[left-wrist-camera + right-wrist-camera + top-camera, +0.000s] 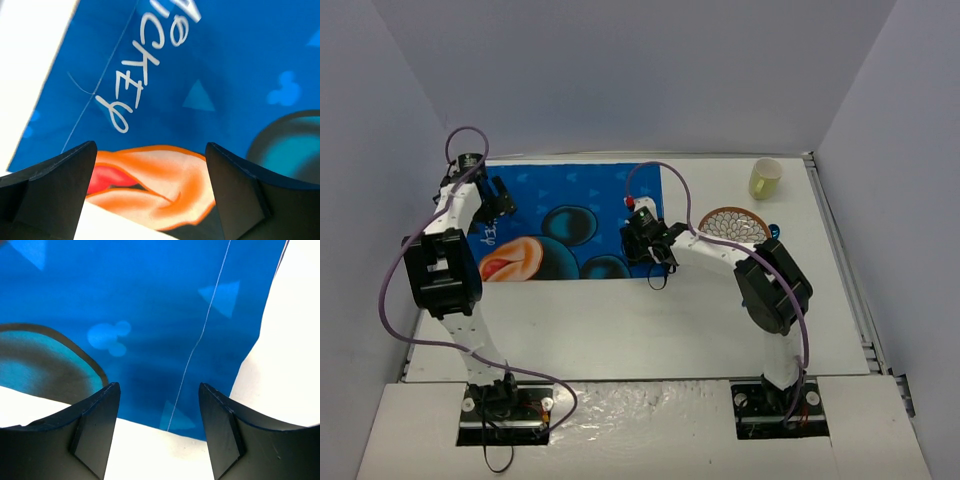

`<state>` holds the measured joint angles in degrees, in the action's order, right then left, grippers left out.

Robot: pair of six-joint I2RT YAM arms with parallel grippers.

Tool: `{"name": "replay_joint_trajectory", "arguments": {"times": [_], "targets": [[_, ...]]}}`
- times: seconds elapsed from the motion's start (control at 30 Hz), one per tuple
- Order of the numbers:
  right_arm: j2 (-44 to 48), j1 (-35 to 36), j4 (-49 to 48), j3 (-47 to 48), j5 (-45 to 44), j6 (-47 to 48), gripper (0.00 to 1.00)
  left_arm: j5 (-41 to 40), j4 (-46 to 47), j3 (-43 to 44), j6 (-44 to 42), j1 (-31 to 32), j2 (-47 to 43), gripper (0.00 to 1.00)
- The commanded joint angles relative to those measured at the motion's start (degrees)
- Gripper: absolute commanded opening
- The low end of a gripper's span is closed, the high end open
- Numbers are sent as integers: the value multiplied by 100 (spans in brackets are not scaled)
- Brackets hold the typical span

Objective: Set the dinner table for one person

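The white dinner table (650, 320) carries a blue cartoon-printed placemat (570, 215) at the back left. My left gripper (498, 200) is open and empty just above the mat's left part; its wrist view shows the orange print (160, 180) between the fingers. My right gripper (642, 240) is open and empty over the mat's near right corner (200, 425). A round patterned plate (735, 224) lies right of the mat, partly hidden by the right arm. A yellow cup (765, 178) stands at the back right.
White walls close in the table at the back and both sides. A metal rim (845, 260) runs along the right edge. The purple cables (675, 190) loop over both arms.
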<state>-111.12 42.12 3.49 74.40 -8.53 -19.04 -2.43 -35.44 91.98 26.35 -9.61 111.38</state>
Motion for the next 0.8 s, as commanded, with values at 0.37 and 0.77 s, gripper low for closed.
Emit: {"name": "replay_joint_trajectory", "arguments": {"times": [0.37,0.77], "targets": [[414,33,-208,-981,-255,-343,58,-413,414,-606,214,-81,567,81],[2372,-282,-201,-1091,-263,-846,69,-228,-339,424,36,-46,-114,91]]}}
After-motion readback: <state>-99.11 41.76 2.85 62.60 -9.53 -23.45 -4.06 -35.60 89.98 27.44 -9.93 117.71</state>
